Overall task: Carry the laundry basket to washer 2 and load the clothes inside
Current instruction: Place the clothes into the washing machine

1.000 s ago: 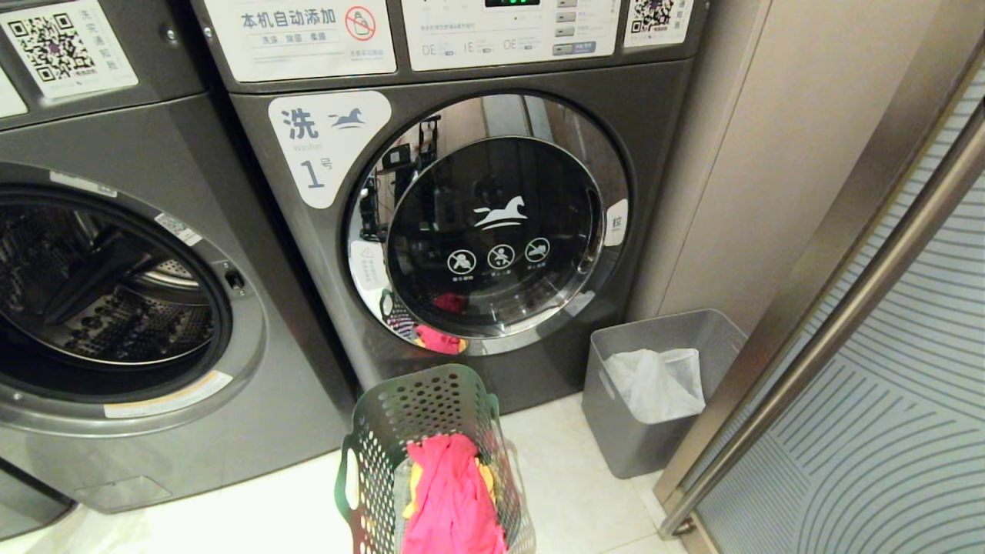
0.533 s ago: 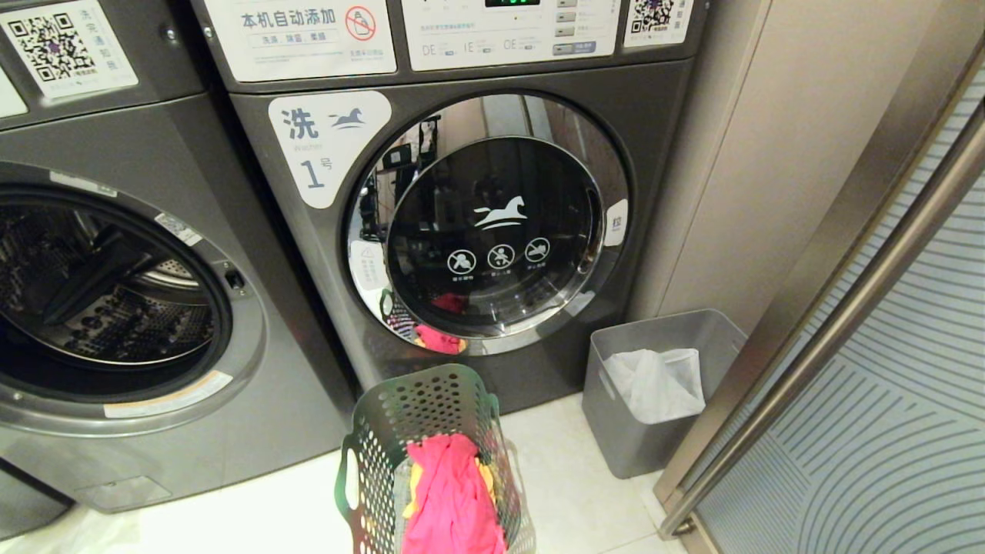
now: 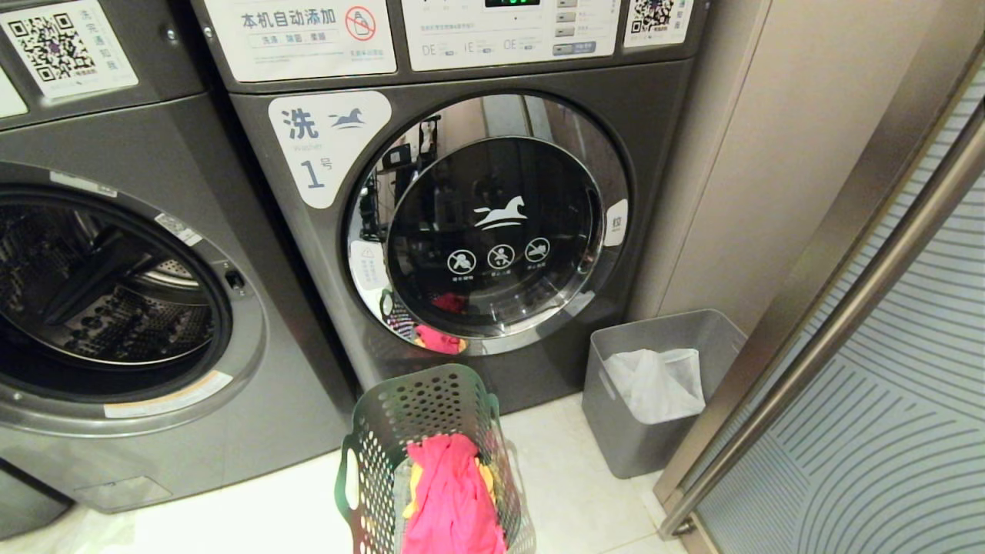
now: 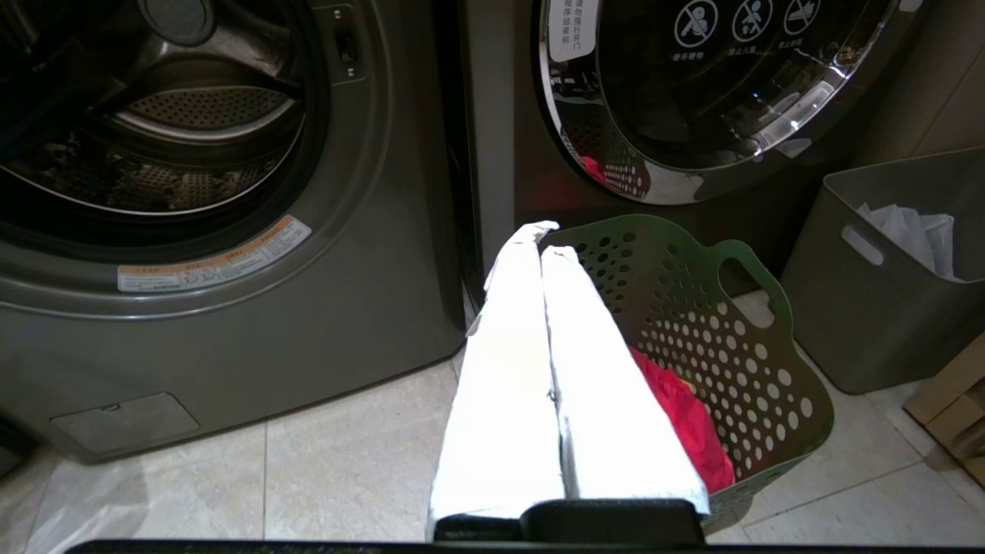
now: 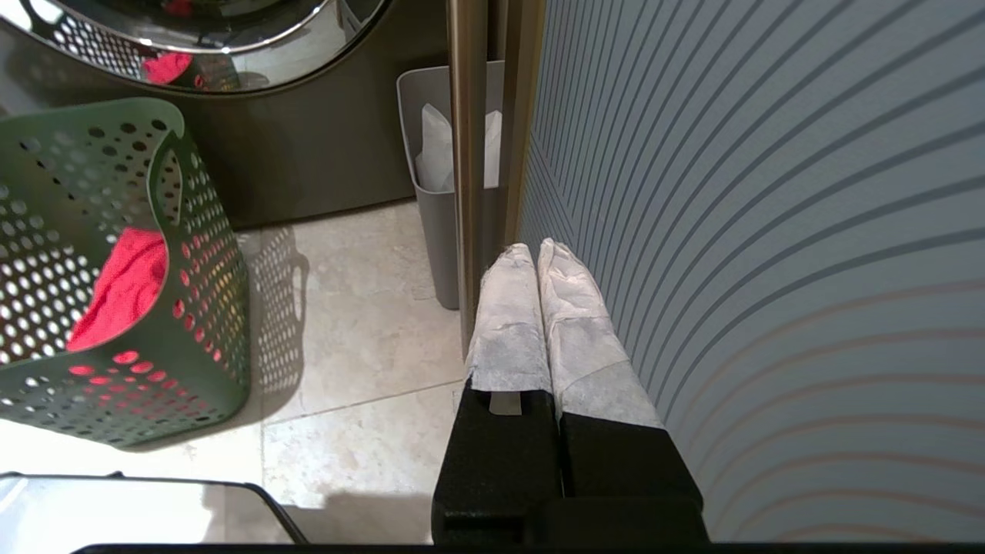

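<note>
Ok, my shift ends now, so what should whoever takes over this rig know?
Left hand: shut, empty, beside the dark green perforated plastic laundry basket.
Right hand: shut, empty, by the striped sliding door.
Basket stands on the floor before the closed dark grey washer labelled 1; pink-red garment inside.
The open-doored washer sits to the left; its number isn't visible.
Done: nothing.
Left: carry basket, load clothes.

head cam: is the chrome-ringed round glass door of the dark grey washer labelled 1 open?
No, the chrome-ringed round glass door of the washer labelled 1 sits shut flush in its front.
</note>
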Robot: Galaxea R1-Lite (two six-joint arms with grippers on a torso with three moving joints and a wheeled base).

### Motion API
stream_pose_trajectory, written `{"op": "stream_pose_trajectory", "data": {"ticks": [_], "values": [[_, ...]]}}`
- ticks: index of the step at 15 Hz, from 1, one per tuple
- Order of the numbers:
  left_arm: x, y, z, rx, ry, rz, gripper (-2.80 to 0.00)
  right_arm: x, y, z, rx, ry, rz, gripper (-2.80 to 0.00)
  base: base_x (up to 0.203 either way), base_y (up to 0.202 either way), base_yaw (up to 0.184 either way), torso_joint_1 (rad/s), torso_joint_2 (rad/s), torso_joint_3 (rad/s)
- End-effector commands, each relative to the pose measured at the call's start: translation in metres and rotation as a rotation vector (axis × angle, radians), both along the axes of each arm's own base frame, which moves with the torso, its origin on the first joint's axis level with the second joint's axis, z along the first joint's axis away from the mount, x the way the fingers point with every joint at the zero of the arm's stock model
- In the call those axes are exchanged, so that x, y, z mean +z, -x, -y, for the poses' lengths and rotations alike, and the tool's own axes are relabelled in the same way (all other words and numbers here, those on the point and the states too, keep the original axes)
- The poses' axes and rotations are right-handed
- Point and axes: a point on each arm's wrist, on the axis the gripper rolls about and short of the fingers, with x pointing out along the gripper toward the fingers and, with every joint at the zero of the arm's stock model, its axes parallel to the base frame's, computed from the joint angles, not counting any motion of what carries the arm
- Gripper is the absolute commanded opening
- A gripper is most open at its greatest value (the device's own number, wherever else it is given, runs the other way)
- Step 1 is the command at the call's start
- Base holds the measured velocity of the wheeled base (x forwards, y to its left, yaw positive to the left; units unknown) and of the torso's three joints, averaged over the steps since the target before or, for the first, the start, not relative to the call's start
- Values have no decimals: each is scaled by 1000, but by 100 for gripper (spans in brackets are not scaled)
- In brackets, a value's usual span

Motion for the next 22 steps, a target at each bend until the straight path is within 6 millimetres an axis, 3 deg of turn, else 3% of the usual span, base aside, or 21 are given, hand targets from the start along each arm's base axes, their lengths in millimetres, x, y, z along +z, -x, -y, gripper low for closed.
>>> {"op": "stream_pose_trajectory", "data": {"ticks": [1,22], "values": [[-11,-3,0,3,2,-42,-280,0,0,0,-4,-15,-1,-280,0,0,0,0,0,0],[-11,-3,0,6,48,-41,-280,-1,-1,0,-6,-7,19,-280,0,0,0,0,0,0]]}}
